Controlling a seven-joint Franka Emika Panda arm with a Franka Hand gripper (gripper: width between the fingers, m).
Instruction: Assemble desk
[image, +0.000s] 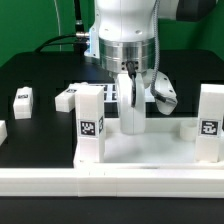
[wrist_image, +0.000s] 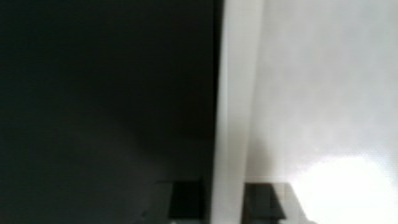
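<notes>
The white desk top (image: 150, 152) lies flat at the front of the black table. Two tagged legs stand upright on it, one at its left corner (image: 90, 120) and one at its right corner (image: 209, 120). My gripper (image: 133, 82) is almost shut and holds no leg, with its fingertips at the top's far edge. In the wrist view the desk top's rim runs as a pale bar between my two dark fingers (wrist_image: 187, 202), with the bright desk top (wrist_image: 329, 120) beside it.
One loose tagged leg (image: 22, 97) and another white piece (image: 65, 98) lie on the table at the exterior view's left. The marker board (image: 108, 93) lies behind the gripper. A long low white rail (image: 110, 184) runs along the front.
</notes>
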